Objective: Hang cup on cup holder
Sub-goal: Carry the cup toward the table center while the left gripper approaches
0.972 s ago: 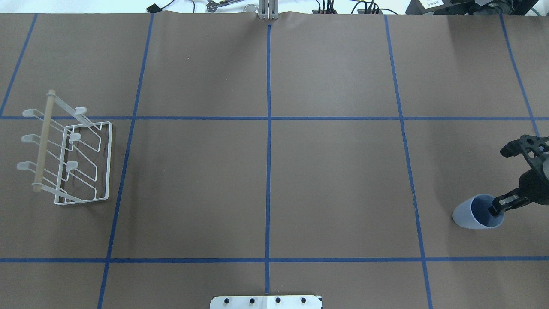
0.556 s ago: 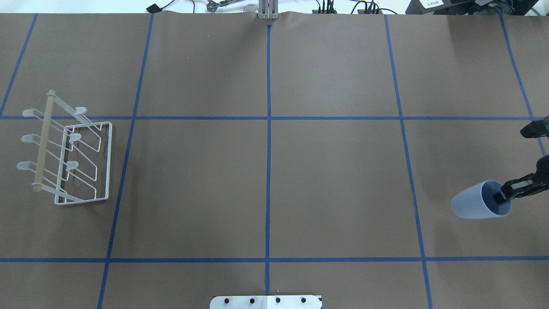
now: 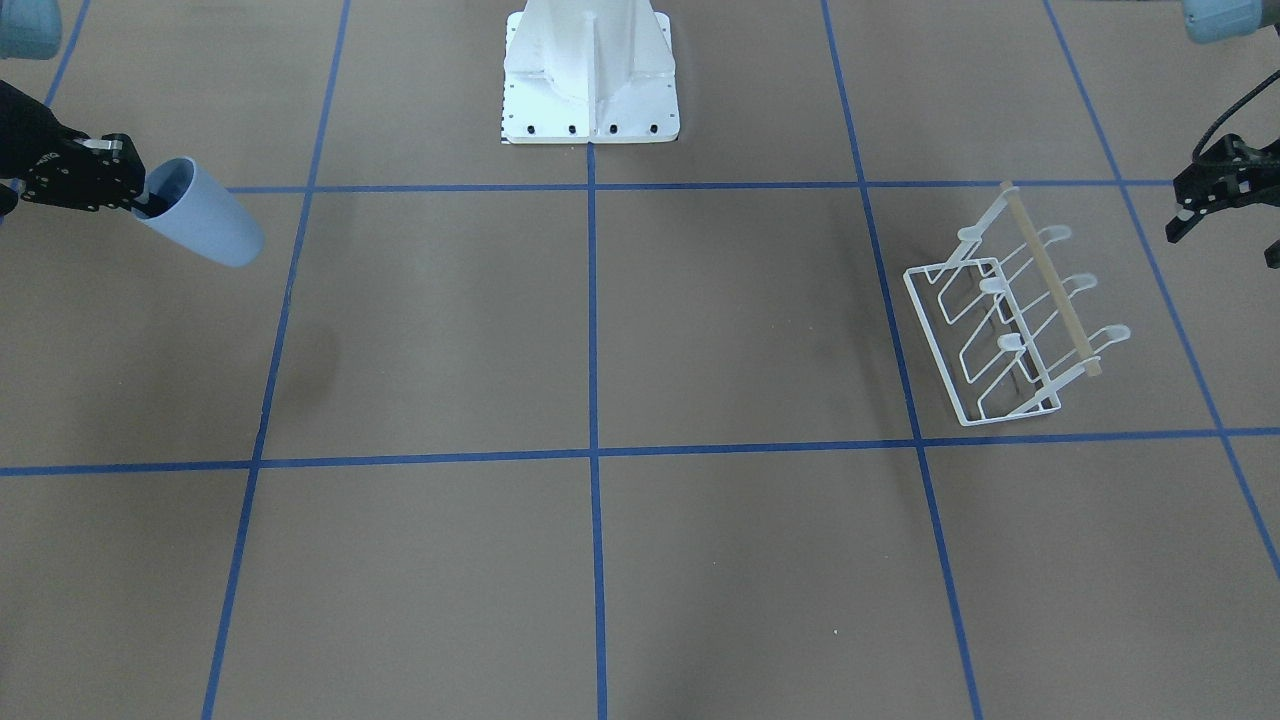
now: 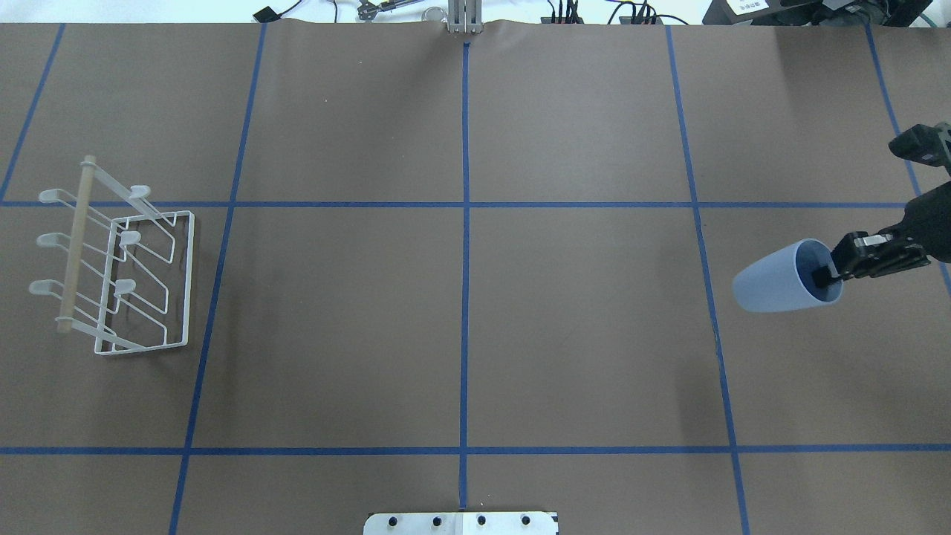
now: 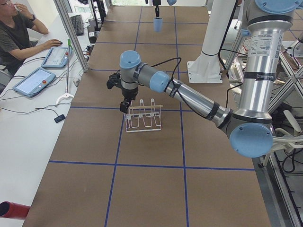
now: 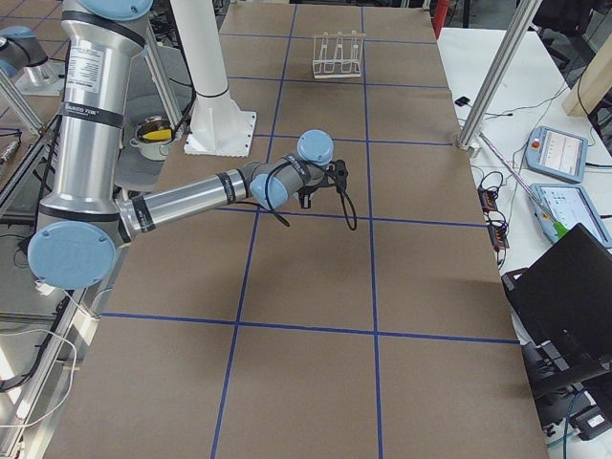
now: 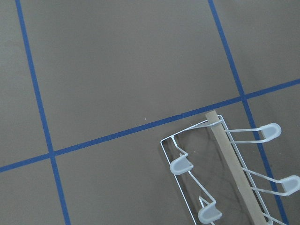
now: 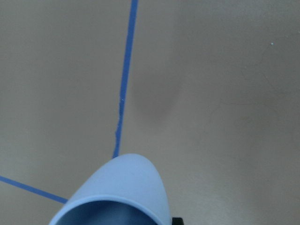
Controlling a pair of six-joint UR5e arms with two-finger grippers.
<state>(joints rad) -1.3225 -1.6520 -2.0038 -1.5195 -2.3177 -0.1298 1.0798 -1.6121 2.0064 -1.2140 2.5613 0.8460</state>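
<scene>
- Brown paper-covered table [image 4: 334, 334], crossed by a grid of blue tape lines [image 4: 464, 297].
- Pale blue tapered plastic cup [image 4: 776, 287] over the table's right-hand part, clear of the surface and tipped only slightly, with its base down and its open mouth up toward the gripper.
- Pinched at the rim by the black two-finger right gripper [image 4: 825, 276], one finger inside the mouth, the other against the outer wall.
- Soft shadow [image 3: 312, 362] on the paper below, apart from the cup itself.
- Small white wire cup holder [image 4: 76, 245] standing at the opposite, left end, well apart from the cup, with six rounded-tip prongs in two rows and a light wooden dowel [image 3: 1053, 285] along the top.
- Black left gripper [image 3: 1222, 235] near the holder's outer side, not touching it; fingers apparently spread, though partly cut off at the frame edge in the front-facing view.
- White robot base plate [image 3: 590, 100] on the robot's side of the table, midway along it.
- Seated operator in a dark shirt [image 5: 16, 35] at a white side bench beyond the table's long edge, two tablets [image 5: 34, 81] in front.
</scene>
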